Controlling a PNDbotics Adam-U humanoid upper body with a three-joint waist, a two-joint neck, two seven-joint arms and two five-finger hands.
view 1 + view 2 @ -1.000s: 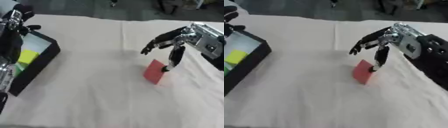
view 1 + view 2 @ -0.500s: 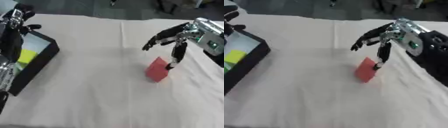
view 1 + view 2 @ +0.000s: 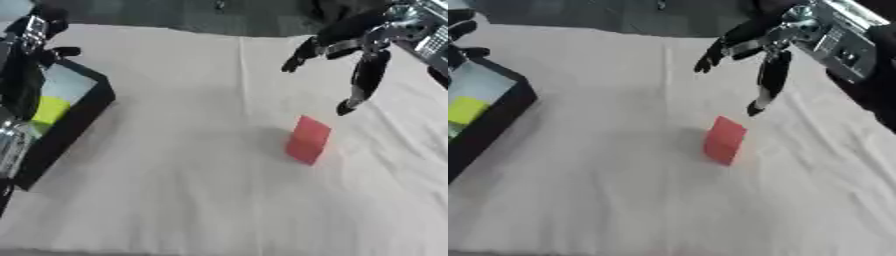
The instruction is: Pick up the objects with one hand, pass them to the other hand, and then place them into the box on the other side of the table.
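Red block [image 3: 308, 140] (boxy) on cloth [image 3: 192, 190].

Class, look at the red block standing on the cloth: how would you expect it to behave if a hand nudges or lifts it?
The red block stands squat and stable on the soft cloth, so a nudge would probably not tip it. Its flat faces suggest it will not roll. It looks stiff. The right hand, open above it, does not touch it.

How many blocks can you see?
2. A red block stands on the white cloth, below the right hand. A yellow block lies in the black box at left. More may hide in the box.
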